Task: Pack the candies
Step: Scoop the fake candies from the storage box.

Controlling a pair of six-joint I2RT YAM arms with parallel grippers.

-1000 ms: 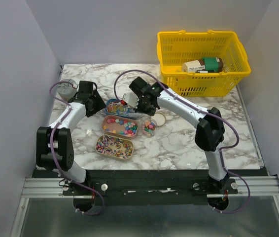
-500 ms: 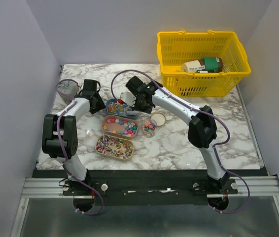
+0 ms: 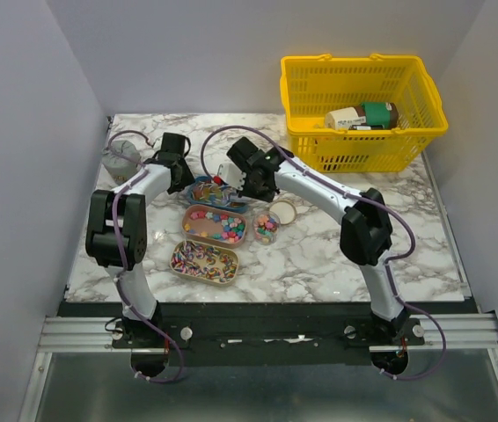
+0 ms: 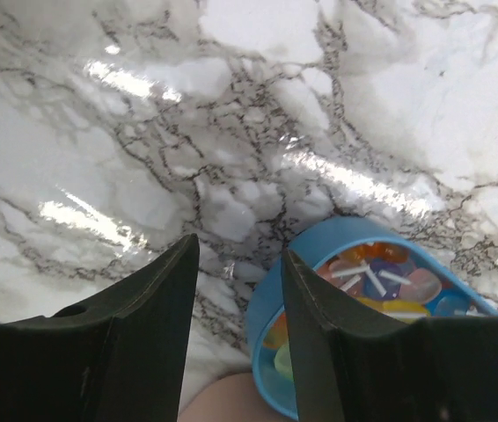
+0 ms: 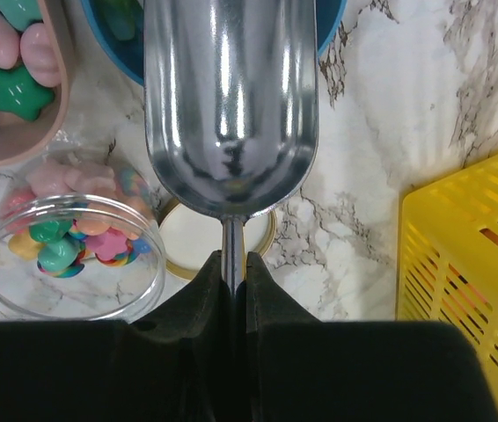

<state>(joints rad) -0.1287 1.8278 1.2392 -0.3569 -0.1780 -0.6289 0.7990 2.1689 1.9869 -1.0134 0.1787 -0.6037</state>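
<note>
top view: we see the candies (image 3: 216,225) in the trays (image 3: 185,225) and the jar (image 3: 266,227) at centre. left gripper (image 3: 185,174) sits at the blue bowl (image 3: 205,190), right gripper (image 3: 231,179) just beside it.
left wrist: jaws apart, unclenched, one finger (image 4: 337,343) over the bowl's rim.
right wrist: gripper clenched on the scoop (image 5: 230,97) handle, jar of candies at lower left.

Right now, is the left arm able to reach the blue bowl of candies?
Probably yes: the left gripper is open right at the blue bowl, whose near rim shows between its jaws. Nothing seems to lie in the way.
</note>
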